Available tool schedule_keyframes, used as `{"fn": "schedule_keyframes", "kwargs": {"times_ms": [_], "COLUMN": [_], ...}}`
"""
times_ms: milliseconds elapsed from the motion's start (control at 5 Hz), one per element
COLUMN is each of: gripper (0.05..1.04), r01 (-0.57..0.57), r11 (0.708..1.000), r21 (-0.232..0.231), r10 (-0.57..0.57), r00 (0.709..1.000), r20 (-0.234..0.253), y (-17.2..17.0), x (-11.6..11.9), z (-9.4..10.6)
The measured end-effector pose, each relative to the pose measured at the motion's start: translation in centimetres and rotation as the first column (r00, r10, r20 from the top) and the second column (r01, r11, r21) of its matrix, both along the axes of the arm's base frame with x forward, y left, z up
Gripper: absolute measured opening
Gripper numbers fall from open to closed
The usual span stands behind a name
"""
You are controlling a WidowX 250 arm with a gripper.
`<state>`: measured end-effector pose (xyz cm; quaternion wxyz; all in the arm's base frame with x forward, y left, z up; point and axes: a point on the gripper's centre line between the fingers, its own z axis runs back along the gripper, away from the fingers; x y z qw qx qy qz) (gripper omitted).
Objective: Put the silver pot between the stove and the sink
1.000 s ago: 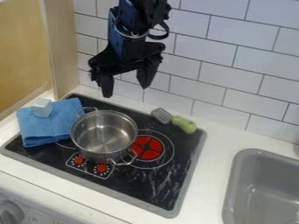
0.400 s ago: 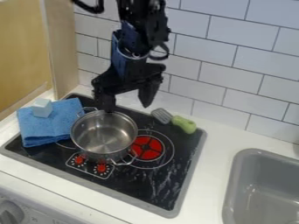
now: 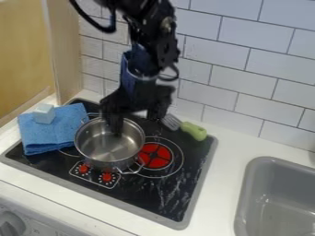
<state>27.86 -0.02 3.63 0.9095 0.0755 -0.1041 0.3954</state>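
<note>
The black gripper hangs over the back right rim of the silver pot, open, with its left finger over the pot's inside and its right finger past the rim at the back. The silver pot stands upright on the black stove, left of the red burner, its two wire handles at the back left and front right. At the right lies the grey sink, with a strip of white counter between it and the stove.
A folded blue cloth with a pale cube on it lies on the stove's left side. Behind the burner rests a spatula with a green handle. A tiled wall rises behind.
The gripper has come down from above the stove's back edge to the pot's back right rim. The pot, cloth, cube and spatula have stayed in place.
</note>
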Motion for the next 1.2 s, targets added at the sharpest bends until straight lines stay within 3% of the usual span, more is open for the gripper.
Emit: {"fn": "schedule_keyframes", "kwargs": {"times_ms": [200,400,800,1000,1200], "gripper": [0.999,0.938,0.339,0.149,0.081], "r01": [0.015,0.015,0.027,0.017,0.016], "r11": [1.0,1.0,1.0,1.0,1.0], "r21": [-0.01,0.002,0.007,0.008,0.015], "r10": [-0.016,-0.015,-0.026,-0.017,-0.015], "r00": [0.999,0.996,0.996,0.996,0.997], "r20": [-0.035,-0.087,-0.084,-0.084,-0.081], "y": [-0.2,-0.1,0.0,0.0,0.1], "x": [-0.1,-0.6,-0.3,-0.3,-0.3], "z": [-1.4,-2.6,-3.0,-3.0,-3.0]}}
